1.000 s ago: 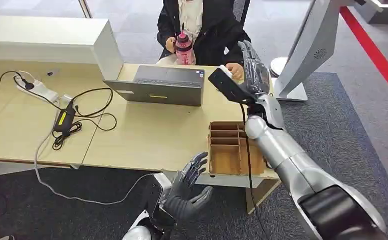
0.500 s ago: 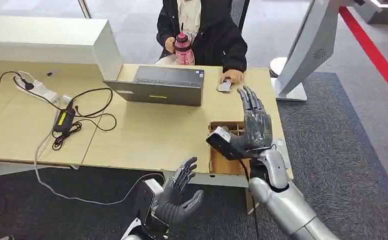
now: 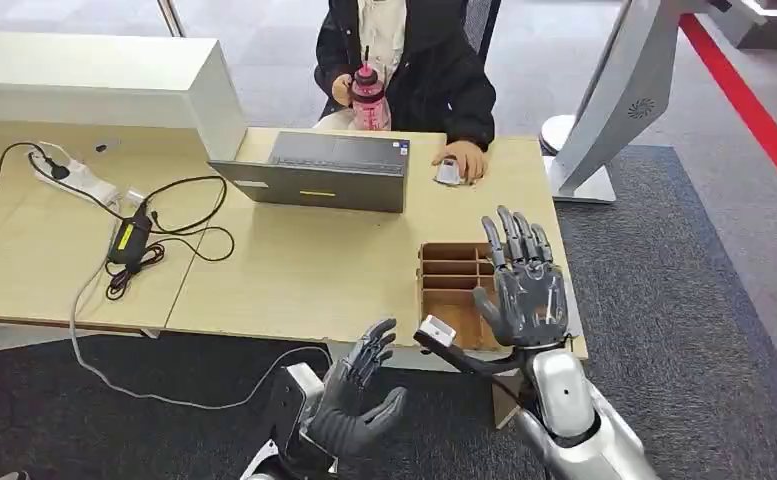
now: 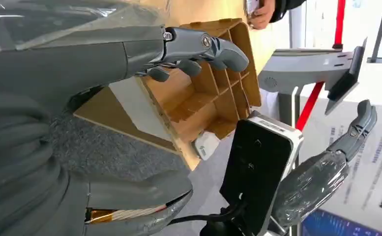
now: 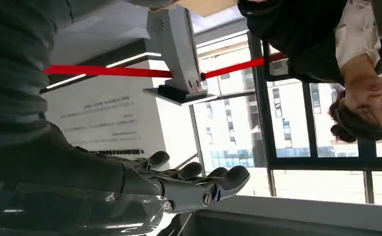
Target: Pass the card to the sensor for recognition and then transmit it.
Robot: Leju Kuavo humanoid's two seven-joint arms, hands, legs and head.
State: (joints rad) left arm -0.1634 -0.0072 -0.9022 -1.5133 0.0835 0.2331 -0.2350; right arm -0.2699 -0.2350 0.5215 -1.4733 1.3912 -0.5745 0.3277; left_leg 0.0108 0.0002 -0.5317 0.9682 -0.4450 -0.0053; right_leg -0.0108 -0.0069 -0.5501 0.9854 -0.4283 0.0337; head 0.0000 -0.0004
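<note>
The small pale card [image 3: 447, 173] lies on the table's far side by the laptop, with a seated person's hand [image 3: 467, 160] on it. My right hand [image 3: 524, 285] is raised over the table's near right corner, fingers spread upward, holding nothing; the right wrist view shows its fingers [image 5: 198, 184] apart. The black sensor unit [image 3: 451, 345] juts from my right wrist, and the left wrist view shows its dark face [image 4: 260, 172]. My left hand [image 3: 359, 395] hovers just off the table's front edge, higher than the table top, fingers apart and empty.
A brown cardboard divider box [image 3: 452, 290] sits at the table's near right corner under my right hand. A grey laptop [image 3: 324, 170] stands mid-table; cables and a power strip [image 3: 79, 180] lie left. The person holds a pink bottle [image 3: 368, 95]. A white kiosk stand [image 3: 614, 100] is right.
My right arm has drawn back from the person's side to the table's near corner. The card stayed on the table under the person's hand. My left hand barely moved.
</note>
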